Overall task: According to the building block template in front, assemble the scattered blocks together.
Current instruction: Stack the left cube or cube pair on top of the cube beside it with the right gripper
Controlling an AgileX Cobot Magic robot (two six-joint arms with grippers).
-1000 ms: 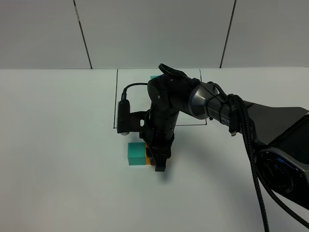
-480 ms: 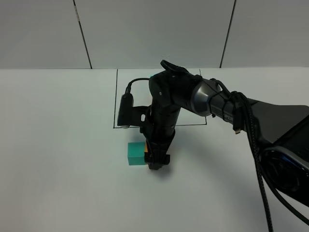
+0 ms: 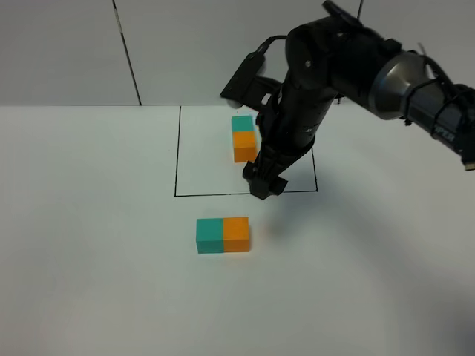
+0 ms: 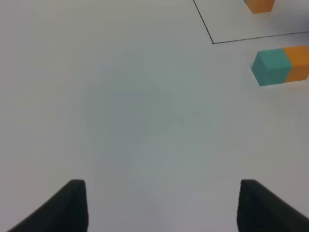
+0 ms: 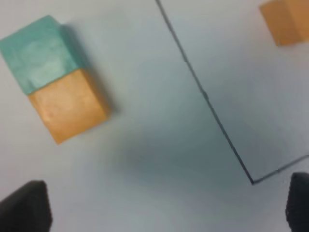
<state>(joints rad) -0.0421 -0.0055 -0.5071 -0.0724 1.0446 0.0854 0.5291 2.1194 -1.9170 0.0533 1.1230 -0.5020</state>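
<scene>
Two loose cubes sit joined in the lower middle of the high view, the teal cube (image 3: 209, 236) on the left and the orange cube (image 3: 237, 234) on the right. Their faces touch, just below the bottom line of the black drawn rectangle (image 3: 176, 159) on the white table (image 3: 89, 289). Inside that rectangle, toward its top, the building block template (image 3: 243, 139) shows teal above orange. The right gripper (image 3: 265, 185) hangs over the rectangle's bottom line, up and right of the joined pair, touching neither cube; its wrist view shows its jaws spread wide with nothing between them. The left gripper (image 4: 159, 208) is outside the high view; its own camera shows its jaws parted over bare table, empty, well apart from the pair.
</scene>
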